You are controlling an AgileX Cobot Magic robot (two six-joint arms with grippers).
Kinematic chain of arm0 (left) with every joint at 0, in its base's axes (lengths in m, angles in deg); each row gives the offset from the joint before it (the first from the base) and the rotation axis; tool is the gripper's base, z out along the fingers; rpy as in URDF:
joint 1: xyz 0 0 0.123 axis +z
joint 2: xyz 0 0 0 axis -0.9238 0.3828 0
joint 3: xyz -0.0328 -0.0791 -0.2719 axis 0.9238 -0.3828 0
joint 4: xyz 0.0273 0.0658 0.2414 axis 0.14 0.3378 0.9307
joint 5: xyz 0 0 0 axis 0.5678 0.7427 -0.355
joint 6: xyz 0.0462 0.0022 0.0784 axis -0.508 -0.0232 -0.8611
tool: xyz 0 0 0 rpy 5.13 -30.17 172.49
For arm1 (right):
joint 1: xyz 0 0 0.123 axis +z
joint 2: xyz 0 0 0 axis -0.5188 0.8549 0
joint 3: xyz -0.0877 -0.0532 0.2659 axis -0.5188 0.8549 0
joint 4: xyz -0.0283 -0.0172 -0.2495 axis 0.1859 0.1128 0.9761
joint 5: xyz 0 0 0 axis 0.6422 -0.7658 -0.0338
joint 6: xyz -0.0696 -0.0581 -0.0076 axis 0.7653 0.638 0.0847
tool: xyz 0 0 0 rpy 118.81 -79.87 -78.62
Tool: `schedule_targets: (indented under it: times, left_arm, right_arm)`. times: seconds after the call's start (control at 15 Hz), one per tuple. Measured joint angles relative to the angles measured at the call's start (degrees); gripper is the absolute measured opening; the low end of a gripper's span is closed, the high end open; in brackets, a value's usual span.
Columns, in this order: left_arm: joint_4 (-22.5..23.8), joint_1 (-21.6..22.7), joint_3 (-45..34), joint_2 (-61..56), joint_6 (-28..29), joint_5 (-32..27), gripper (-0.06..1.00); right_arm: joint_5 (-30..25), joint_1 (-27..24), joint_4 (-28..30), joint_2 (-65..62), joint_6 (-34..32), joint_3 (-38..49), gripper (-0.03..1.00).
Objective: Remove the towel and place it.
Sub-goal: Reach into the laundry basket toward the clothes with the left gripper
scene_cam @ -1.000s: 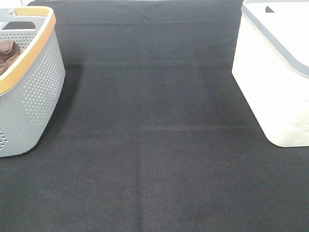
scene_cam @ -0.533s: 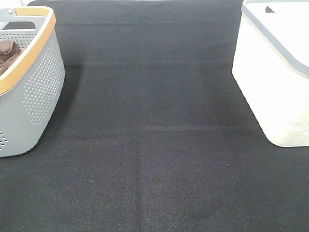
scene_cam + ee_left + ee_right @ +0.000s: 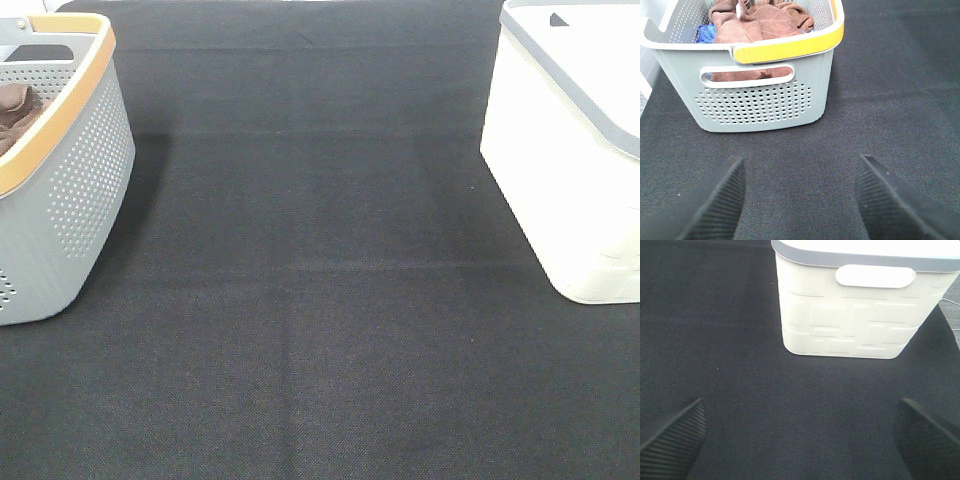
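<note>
Because the towel [image 3: 760, 20] lies bunched inside the grey basket [image 3: 765, 102], I hold my left pincer [image 3: 800, 170] wide and empty above the bench [image 3: 890, 100] just outside that basket's handle wall, my right pincer [image 3: 801, 410] open wider, well apart from it.

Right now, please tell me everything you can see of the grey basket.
The grey basket looks like plastic: walls full of small round holes, an oval handle slot in the end wall, a yellow-orange band along the rim. It stands upright on the black mat, at the left edge of the high view, partly cut off. Inside lie a bunched brown towel and something blue. The open left gripper faces its end wall without touching it.
</note>
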Motion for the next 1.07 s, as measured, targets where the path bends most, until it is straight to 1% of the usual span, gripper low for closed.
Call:
schedule_targets:
  times: [0.73,1.07]
  left_arm:
    - [0.0,0.0,0.0,0.0,0.0,0.0,0.61]
    - [1.3,0.0,0.0,0.2,0.5,0.1,0.61]
  right_arm:
    - [0.0,0.0,0.0,0.0,0.0,0.0,0.96]
    - [0.0,0.0,0.0,0.0,0.0,0.0,0.96]
